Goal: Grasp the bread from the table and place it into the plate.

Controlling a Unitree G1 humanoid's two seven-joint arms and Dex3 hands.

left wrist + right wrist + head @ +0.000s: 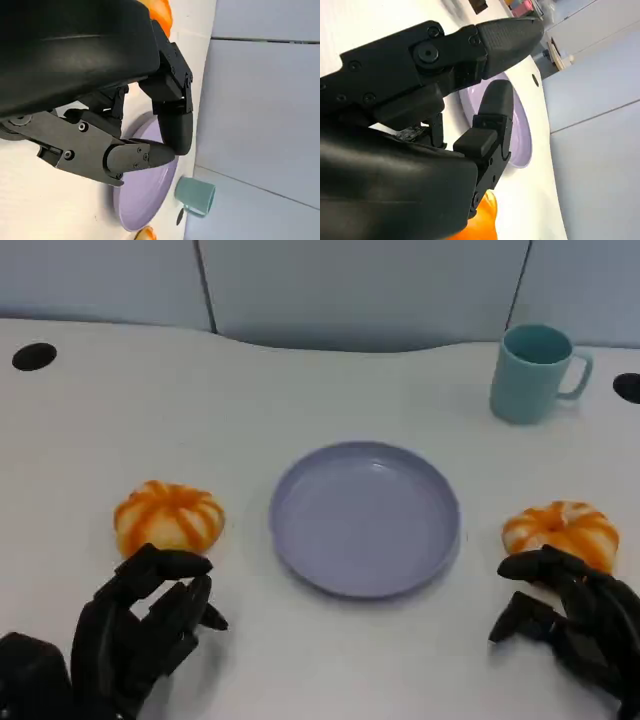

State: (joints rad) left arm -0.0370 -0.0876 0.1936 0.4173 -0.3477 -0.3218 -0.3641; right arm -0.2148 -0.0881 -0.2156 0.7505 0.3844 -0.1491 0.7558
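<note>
**Two breads flank the plate**

The lavender plate sits mid-worktop. One bread lies left, another bread right. Each robot hand, left and right, hovers near its bread, only the right one's fingers clearly apart, holding nothing. A teal mug stands far right.

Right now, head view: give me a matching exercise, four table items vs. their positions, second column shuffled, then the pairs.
Things:
1. plate
2. mug
3. left bread
4. right bread

Places:
A. just beyond the right hand
B. far right of the table, behind the plate
C. middle of the table, nothing on it
D. just beyond the left hand

Pairs: 1-C, 2-B, 3-D, 4-A
</note>
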